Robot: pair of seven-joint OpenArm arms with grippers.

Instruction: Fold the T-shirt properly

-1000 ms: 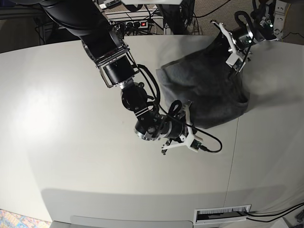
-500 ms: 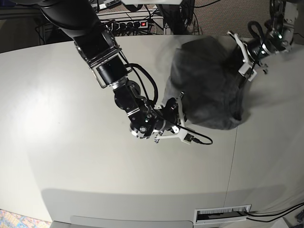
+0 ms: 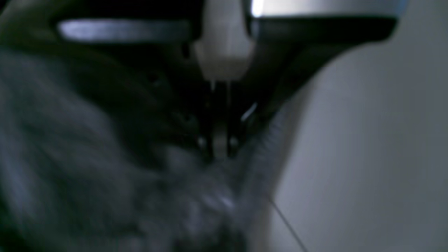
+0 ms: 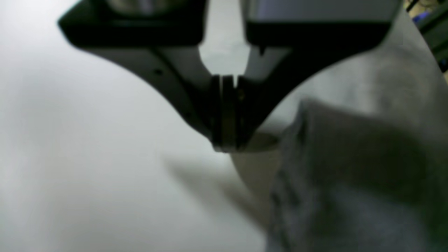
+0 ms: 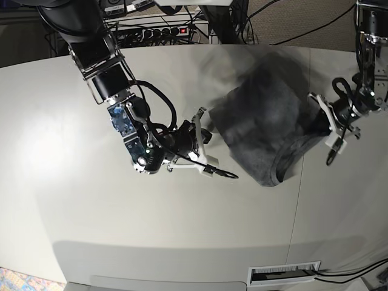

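The grey T-shirt lies bunched on the table's right half, held only by my left gripper. My left gripper is at its right edge; in the left wrist view the jaws are pressed together with T-shirt fabric gathered at their tips. My right gripper sits at the shirt's left corner. Its jaws are shut on nothing, with the T-shirt beside them. The collar opening faces the front edge.
The white table has a seam running front to back under the shirt's right part. A vent slot lies at the front edge. A power strip and cables lie behind the table.
My left gripper swung from the back right corner toward the front, and my right gripper drew back to the left. The shirt went with the left one and now lies mostly on the table.
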